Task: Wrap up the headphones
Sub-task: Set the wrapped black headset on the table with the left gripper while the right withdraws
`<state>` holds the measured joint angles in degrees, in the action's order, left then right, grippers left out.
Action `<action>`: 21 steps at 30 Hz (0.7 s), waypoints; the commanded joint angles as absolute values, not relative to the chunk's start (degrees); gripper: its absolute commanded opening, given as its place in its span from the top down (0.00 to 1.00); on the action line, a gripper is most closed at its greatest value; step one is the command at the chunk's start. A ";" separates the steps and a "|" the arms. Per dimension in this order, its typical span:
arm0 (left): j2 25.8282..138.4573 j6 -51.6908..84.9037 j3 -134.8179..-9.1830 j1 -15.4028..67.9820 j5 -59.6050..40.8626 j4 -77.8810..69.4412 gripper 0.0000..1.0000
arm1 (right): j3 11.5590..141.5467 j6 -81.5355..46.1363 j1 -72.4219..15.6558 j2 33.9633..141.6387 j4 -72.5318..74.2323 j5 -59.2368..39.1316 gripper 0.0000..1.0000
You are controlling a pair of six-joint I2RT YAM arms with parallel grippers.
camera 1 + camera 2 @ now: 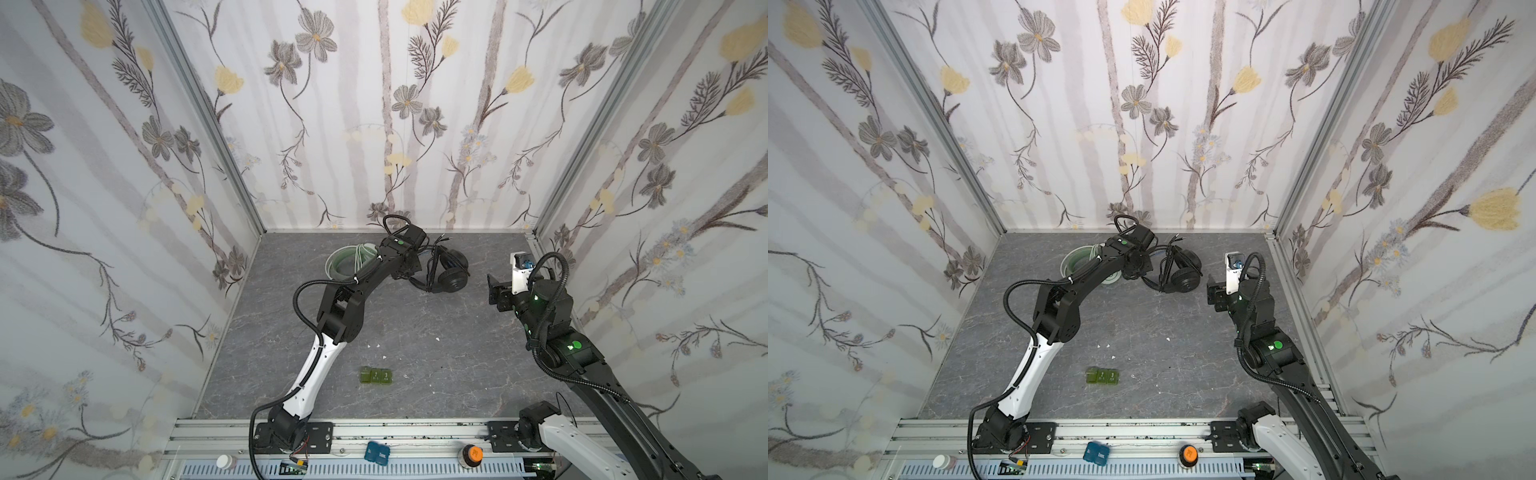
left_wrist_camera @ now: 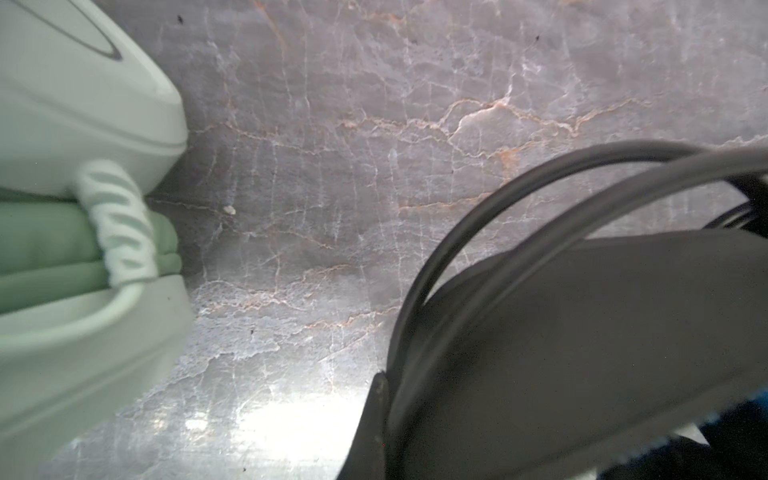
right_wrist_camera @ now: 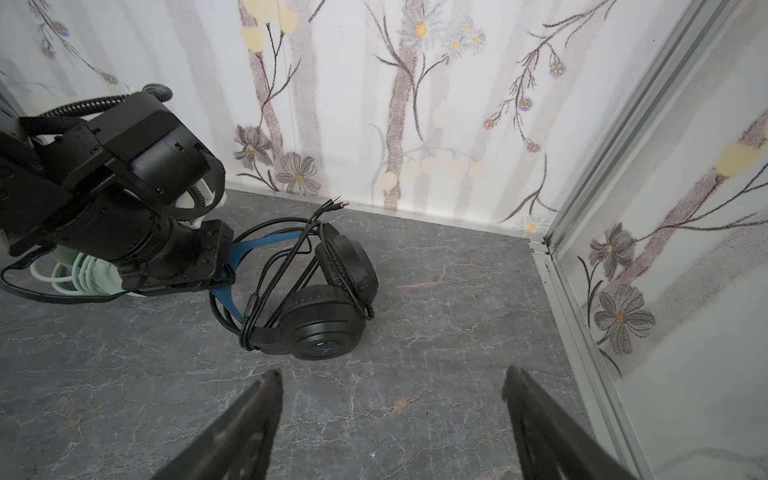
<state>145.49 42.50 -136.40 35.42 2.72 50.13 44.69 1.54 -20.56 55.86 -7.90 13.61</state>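
Grey, marble-veined surface carries both headsets at its far edge, close under the flowered back wall. Mint-green over-ear headset lies left of centre in both top views. Its white cable is bunched in strands across the band, and the left arm covers part of it. Just beside it to the right lies the black over-ear headset with a blue-lined headband, its two cups leaning together. Its black cable runs in several loose strands over the band and cups, and two bare plugs stick out toward the wall.

Left claw is down between the two headsets, at the blue band of the black one. It is closed. Its fingers are hidden behind the wrist, so I cannot tell whether band or cable is pinched in it. The left wrist view shows the mint cup to one side, black band and cable to the other, and bare surface between.

Right claw hangs above the surface to the right of the black headset, apart from it and pointing toward it. Its fingers are spread wide with nothing between them.

Three small green blocks sit in a row near the front middle, well apart from the headsets.
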 commanded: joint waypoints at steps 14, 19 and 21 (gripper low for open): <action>144.56 47.19 -134.53 35.60 3.09 49.47 0.49 | 44.29 2.54 -20.57 55.28 -4.48 13.84 0.16; 142.78 45.69 -133.96 36.19 3.61 49.40 0.28 | 44.65 2.84 -20.53 55.11 -4.17 14.23 0.16; 141.61 44.84 -133.14 36.47 3.77 49.56 0.24 | 44.65 2.83 -20.56 54.97 -4.03 14.57 0.16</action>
